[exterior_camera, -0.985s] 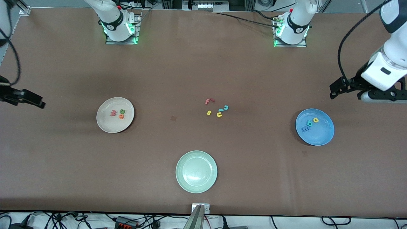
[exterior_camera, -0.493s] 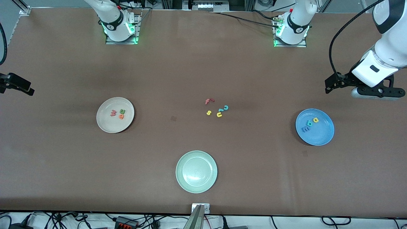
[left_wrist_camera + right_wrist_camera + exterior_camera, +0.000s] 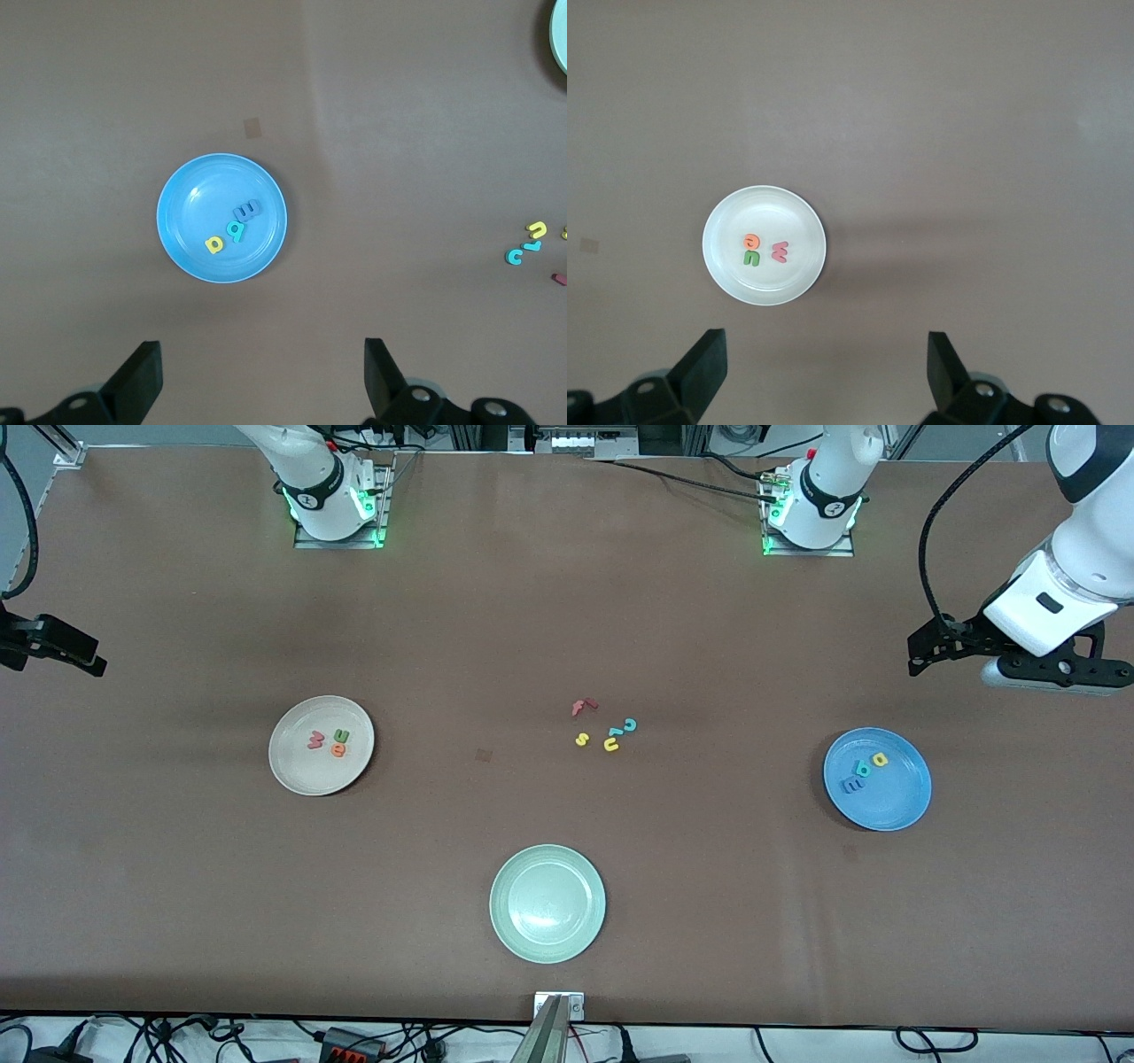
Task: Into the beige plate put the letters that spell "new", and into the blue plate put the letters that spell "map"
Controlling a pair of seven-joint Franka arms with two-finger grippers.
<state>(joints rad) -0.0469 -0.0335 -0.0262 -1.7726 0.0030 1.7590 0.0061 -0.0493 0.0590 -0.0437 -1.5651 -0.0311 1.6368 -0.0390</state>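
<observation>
We found both grippers spread wide and empty: the left gripper hung clear of the blue plate holding the m, a, p letters, the right gripper clear of the beige plate holding the n, e, w letters, nothing between either's fingers.

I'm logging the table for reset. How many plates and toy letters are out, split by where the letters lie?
Round shallow plates: 3, beige plate, blue plate, pale green plate
Toy letters in the beige plate: 3
Toy letters in the blue plate: 3
Loose toy letters on the brown table: 6
Total: 15
</observation>
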